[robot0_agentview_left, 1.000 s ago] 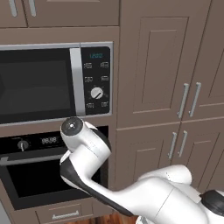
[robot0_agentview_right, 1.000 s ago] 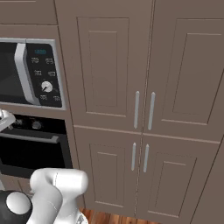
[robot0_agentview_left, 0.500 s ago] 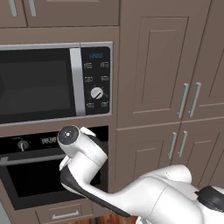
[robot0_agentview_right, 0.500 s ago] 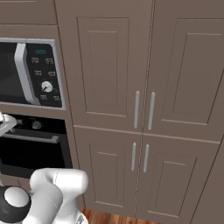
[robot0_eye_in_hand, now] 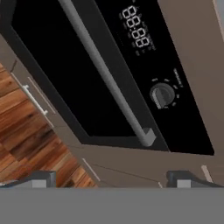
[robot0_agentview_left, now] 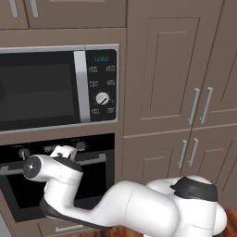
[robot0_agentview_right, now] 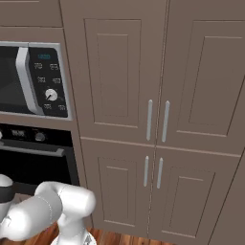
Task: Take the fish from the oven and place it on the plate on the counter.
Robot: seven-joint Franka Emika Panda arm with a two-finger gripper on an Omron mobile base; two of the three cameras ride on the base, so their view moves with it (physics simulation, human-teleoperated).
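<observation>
Directly ahead of the open end effector (robot0_eye_in_hand: 111, 178) — oven (robot0_eye_in_hand: 100, 74), door shut.

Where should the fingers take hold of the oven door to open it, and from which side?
Probably the silver bar handle across the top of the oven door. It stands off the glass, so the open gripper can come straight from the front, with one finger on each side of the bar.

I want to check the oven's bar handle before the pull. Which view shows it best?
The hand view: the oven's bar handle runs diagonally across it, close and unblocked, its end bracket visible. In the left base view the arm covers part of the handle. The right base view catches just its right end at the frame's left edge.
</observation>
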